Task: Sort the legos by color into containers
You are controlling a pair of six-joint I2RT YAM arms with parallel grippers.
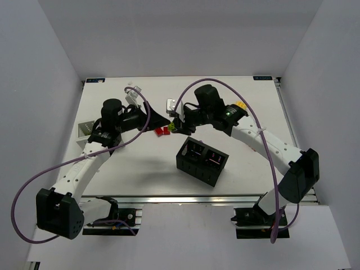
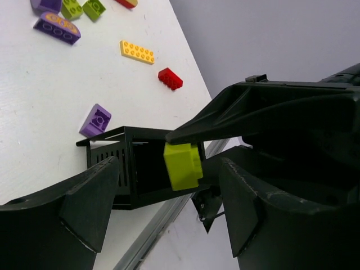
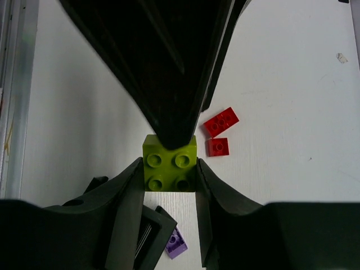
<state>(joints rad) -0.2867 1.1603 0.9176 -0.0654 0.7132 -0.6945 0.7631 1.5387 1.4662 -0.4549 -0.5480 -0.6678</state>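
My right gripper point(image 3: 169, 179) is shut on a lime green lego point(image 3: 170, 163), held above the table; the same lego point(image 2: 183, 166) hangs beyond my left gripper point(image 2: 169, 209), whose jaws stand open and hold nothing. In the top view both grippers meet mid-table, left gripper point(image 1: 161, 120) facing right gripper point(image 1: 179, 126). Below them lie two red legos point(image 3: 220, 122) and a purple lego point(image 3: 175, 243). The black two-cell container point(image 1: 201, 160) stands just in front. The white/grey container point(image 1: 86, 130) sits at the left, partly hidden by my left arm.
More legos lie on the table in the left wrist view: a purple one point(image 2: 95, 120), a red one point(image 2: 170, 78), a yellow-orange plate point(image 2: 137, 52), a long purple piece point(image 2: 56, 27) and lime green ones point(image 2: 81, 8). The table's front rail runs close in front of the black container.
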